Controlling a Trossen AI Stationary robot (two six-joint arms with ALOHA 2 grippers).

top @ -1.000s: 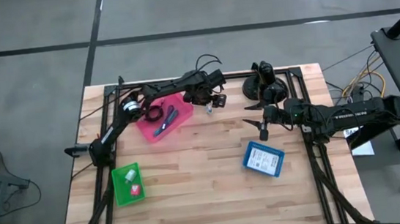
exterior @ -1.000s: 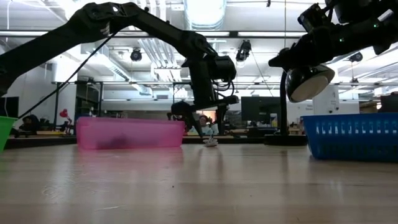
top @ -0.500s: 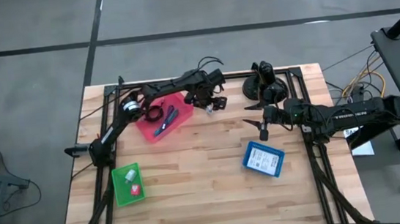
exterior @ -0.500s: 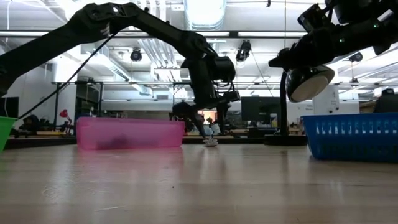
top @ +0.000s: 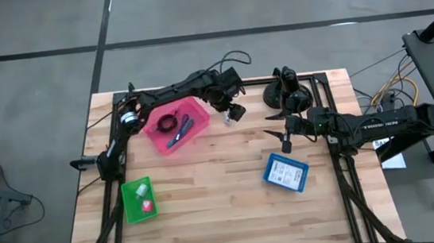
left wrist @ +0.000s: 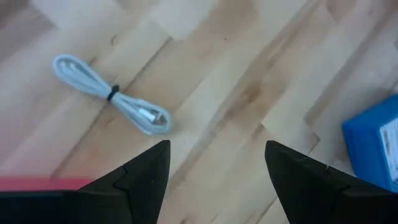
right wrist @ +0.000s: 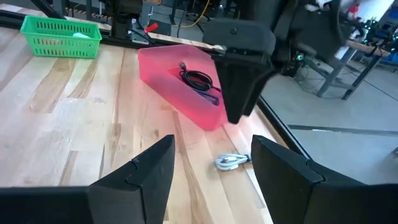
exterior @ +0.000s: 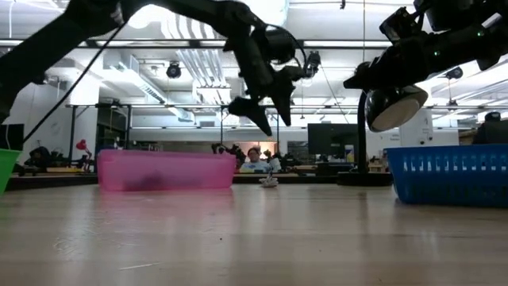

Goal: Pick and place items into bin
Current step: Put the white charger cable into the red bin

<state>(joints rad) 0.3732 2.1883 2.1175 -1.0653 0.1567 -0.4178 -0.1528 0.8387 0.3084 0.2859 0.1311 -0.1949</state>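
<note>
A white bundled cable (left wrist: pixel 112 93) lies loose on the wood just right of the pink bin (top: pixel 176 124), also seen in the high view (top: pixel 233 113) and right wrist view (right wrist: pixel 233 162). My left gripper (left wrist: pixel 217 149) hangs open above it, pointing steeply down, holding nothing; the low view shows it (exterior: pixel 268 119) well above the table. Inside the pink bin lie a black coiled cable (right wrist: pixel 198 79) and a blue stick (top: pixel 180 131). My right gripper (right wrist: pixel 212 143) waits open at the right (top: pixel 272 126), holding nothing.
A blue bin (top: pixel 286 171) stands right of centre and a green bin (top: pixel 139 199) with small items at the near left. A black domed camera mount (top: pixel 290 90) sits at the far edge. Bare wood lies between the bins.
My left gripper has risen from just above the table beside the white cable, most of the rise in the last half second, and it has rolled about its own axis. Its fingers stay apart. The white cable stays on the wood.
</note>
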